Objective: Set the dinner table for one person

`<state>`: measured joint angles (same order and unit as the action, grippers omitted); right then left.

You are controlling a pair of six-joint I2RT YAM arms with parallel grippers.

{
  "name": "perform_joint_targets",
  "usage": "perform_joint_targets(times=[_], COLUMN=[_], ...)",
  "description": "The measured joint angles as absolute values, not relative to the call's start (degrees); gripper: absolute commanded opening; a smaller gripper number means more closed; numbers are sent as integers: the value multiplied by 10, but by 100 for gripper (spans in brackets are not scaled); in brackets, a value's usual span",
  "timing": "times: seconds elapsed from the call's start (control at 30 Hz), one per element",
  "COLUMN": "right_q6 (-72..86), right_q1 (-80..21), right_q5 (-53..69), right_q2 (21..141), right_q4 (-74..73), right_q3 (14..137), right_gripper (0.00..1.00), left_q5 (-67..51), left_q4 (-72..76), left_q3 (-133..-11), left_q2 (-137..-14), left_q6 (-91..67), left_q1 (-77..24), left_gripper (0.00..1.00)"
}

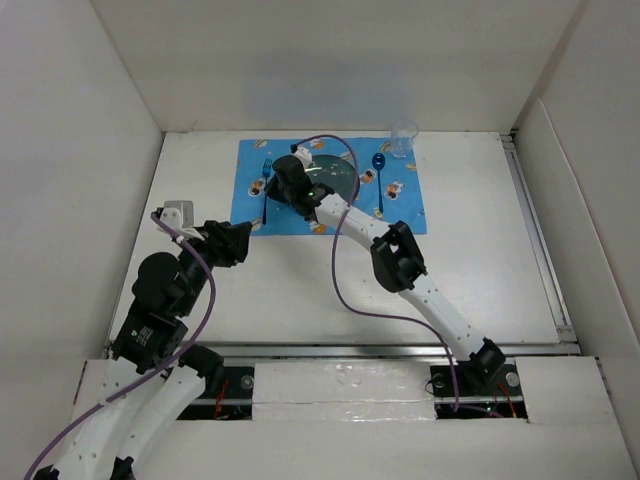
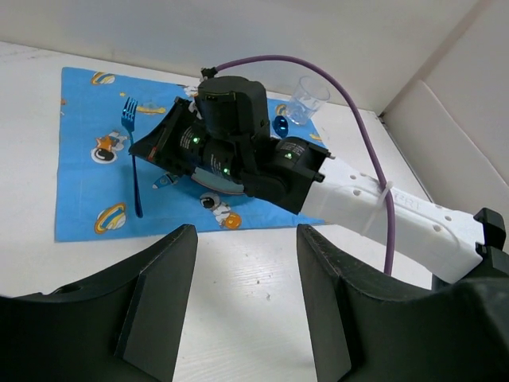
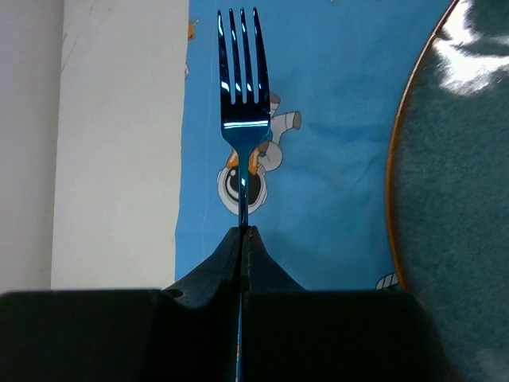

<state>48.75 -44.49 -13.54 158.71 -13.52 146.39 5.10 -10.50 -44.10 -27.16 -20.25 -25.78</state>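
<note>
While the right gripper (image 3: 242, 233) pinches the blue fork (image 3: 242, 103) by its handle on the placemat (image 3: 334, 159) beside the plate (image 3: 453, 199), the left gripper (image 2: 246, 239) hangs half open above the worktop (image 1: 480, 270).

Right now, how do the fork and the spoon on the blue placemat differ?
The fork lies left of the plate; the spoon lies right of it. The fork's handle is pinched in the shut right gripper; the spoon lies free. The fork ends in tines, the spoon in a rounded bowl. Both are shiny blue and on the placemat.
</note>
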Motion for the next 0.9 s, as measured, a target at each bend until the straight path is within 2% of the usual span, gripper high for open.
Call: perform_joint_targets(times=[0.53, 0.63, 0.67, 0.77, 0.9], right_q6=[519, 519, 520, 520, 507], right_q1=[-413, -412, -412, -412, -412], right_q5=[-83, -76, -72, -66, -64], right_q2=[1632, 1632, 1632, 1632, 1632], right_q4=[-119, -113, -111, -110, -107], right_q3=[1485, 1491, 1491, 1491, 1490], right_gripper=[2, 9, 16, 27, 36], left_q5=[45, 45, 44, 43, 42], left_q4=[-105, -105, -105, -105, -105], left_q3=[-441, -441, -441, -441, -441], left_q2=[-270, -269, -269, -269, -269], left_q6=[-202, -202, -202, -202, -202], left_q1=[-258, -258, -258, -258, -258], left_gripper=[50, 50, 49, 50, 50])
